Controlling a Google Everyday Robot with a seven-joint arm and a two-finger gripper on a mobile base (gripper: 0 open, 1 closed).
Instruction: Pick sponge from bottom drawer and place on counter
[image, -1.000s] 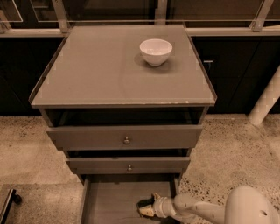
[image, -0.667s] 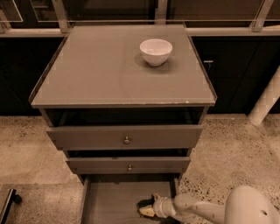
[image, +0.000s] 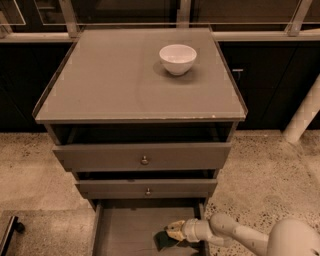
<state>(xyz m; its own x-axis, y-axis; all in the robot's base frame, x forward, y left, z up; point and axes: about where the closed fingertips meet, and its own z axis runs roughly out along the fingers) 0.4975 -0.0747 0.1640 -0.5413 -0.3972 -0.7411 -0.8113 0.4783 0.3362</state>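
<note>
The bottom drawer (image: 125, 230) is pulled open at the foot of the cabinet. The dark green sponge (image: 161, 242) is held in my gripper over its right front part. My gripper (image: 175, 231) reaches in from the lower right and holds the sponge, overlapping its upper edge. The pale arm runs off to the bottom right corner. The counter (image: 120, 80) is the flat grey-brown top of the cabinet, well above the gripper.
A white bowl (image: 177, 58) stands on the counter at the back right. Two wider drawers with round metal knobs (image: 144, 160) sit slightly open above the bottom drawer. Speckled stone floor (image: 30, 170) surrounds the cabinet. A pale post (image: 305, 112) stands at the right.
</note>
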